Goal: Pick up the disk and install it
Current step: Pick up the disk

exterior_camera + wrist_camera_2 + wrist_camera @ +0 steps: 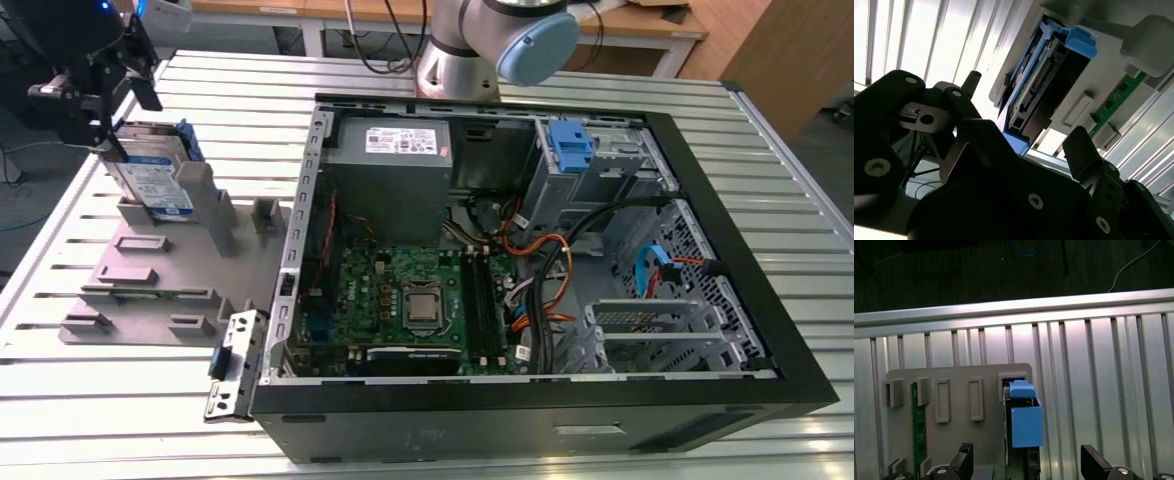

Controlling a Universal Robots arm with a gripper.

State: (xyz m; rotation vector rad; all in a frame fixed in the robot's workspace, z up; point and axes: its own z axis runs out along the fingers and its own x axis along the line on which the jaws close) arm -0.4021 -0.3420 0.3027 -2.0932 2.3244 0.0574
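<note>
Gripper [1029, 464] jaws apart, one finger [965, 459] on each side of the disk [1024, 420]. There's a clear gap on both sides and no contact. Second wrist view agrees: gripper [1029, 145] wide, disk [1036, 87] just ahead of it, connector end visible. Disk stands on edge, upright in a slot of the grey fixture plate [954, 385], with its blue carrier around it. Green RAM stick [918, 432] sits in another slot of the same plate, well apart from the disk. Plate lies on the slatted aluminium desk [1094, 365].

Exterior view: gripper [114, 105] hangs just above the disk [150, 180] at the plate's [167, 265] far end, on the exterior view's left. Open PC case [534, 410] lies beside the plate, toward the exterior view's right, motherboard [400, 300] exposed. Grey power supply [394, 140] and a bare blue bracket [570, 145] sit at the case's far side. Arm base [461, 50] stands behind the case.
</note>
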